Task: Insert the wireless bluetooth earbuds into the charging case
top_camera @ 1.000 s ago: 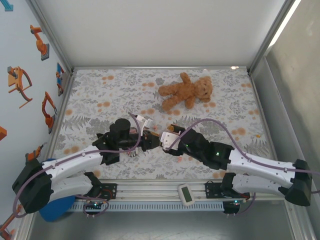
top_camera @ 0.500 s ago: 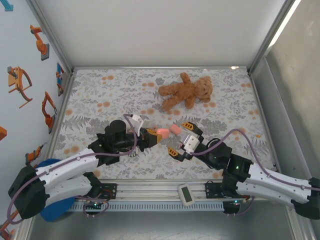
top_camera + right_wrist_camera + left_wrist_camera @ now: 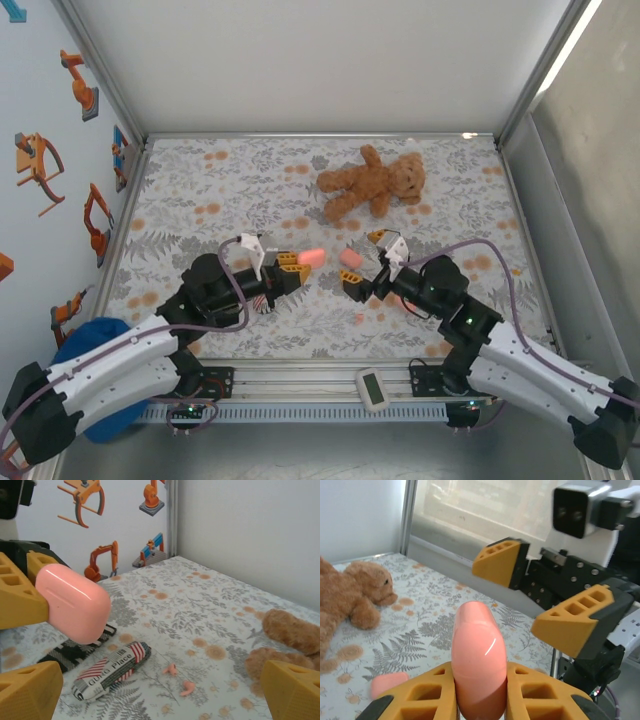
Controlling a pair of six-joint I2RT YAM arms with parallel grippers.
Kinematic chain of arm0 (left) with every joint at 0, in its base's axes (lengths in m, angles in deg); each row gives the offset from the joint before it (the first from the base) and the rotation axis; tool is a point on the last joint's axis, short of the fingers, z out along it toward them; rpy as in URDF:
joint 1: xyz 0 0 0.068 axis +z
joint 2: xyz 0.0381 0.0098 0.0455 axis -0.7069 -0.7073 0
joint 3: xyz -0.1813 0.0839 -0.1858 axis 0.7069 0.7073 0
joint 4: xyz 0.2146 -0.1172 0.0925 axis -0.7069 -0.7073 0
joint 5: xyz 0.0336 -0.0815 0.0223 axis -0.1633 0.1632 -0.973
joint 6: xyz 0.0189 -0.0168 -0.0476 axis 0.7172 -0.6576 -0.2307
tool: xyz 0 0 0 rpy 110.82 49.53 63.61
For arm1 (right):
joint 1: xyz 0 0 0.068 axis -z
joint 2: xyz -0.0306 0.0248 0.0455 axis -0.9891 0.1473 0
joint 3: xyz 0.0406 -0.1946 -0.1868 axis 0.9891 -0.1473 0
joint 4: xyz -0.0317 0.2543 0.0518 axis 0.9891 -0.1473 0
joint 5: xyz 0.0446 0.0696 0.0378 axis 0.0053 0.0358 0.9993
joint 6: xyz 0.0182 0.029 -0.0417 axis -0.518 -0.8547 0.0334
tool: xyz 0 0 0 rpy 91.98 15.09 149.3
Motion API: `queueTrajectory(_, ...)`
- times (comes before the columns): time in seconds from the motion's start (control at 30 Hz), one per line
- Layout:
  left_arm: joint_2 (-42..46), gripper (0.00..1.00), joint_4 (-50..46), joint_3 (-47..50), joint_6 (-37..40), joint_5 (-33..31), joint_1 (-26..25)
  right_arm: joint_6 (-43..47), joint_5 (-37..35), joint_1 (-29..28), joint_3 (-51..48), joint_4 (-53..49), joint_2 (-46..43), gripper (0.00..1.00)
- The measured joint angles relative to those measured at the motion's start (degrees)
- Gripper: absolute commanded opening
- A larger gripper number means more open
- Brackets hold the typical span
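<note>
My left gripper [image 3: 293,261] is shut on a salmon-pink charging case [image 3: 310,257], held above the flowered mat. In the left wrist view the case [image 3: 479,655] stands upright between the orange fingers [image 3: 420,700]. My right gripper [image 3: 365,260] faces it from the right, open and holding nothing. A second pink case-like piece [image 3: 350,257] lies on the mat between the grippers. Two tiny pink earbuds [image 3: 171,669] [image 3: 187,687] lie loose on the mat in front of the open right gripper [image 3: 160,695], with the held case [image 3: 75,602] up at the left.
A brown teddy bear [image 3: 372,182] lies at the back centre. A striped "Gung Place" pouch [image 3: 110,670] and a black-and-white striped item [image 3: 75,652] lie under the left gripper. White walls close the mat in. A small white device [image 3: 372,388] sits on the front rail.
The two grippers were together at the case. The right gripper has opened wide and drawn back to the right, while the left has pulled back left with the case. A second pink piece now lies between them.
</note>
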Motion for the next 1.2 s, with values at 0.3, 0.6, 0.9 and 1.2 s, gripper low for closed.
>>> queueTrajectory(0.3, 5.14, 0.08, 0.02, 1.05, 4.11, -0.37, -0.02, -8.59, 17.49, 1.81, 5.81, 7.78, 12.41, 0.95)
queueTrajectory(0.6, 6.73, 0.08, -0.59, 1.07, 5.33, -0.35, -0.02, -10.86, 21.03, 1.81, 8.09, 12.57, 17.66, 0.91)
queueTrajectory(0.9, 6.95, 0.08, -1.25, 1.07, 5.77, -0.35, -0.02, -11.30, 20.13, 1.84, 9.46, 12.94, 19.06, 0.89)
queueTrajectory(1.2, 6.95, 0.09, -1.27, 1.07, 5.79, -0.66, 0.00, -11.04, 18.49, 1.81, 11.04, 11.26, 19.98, 0.88)
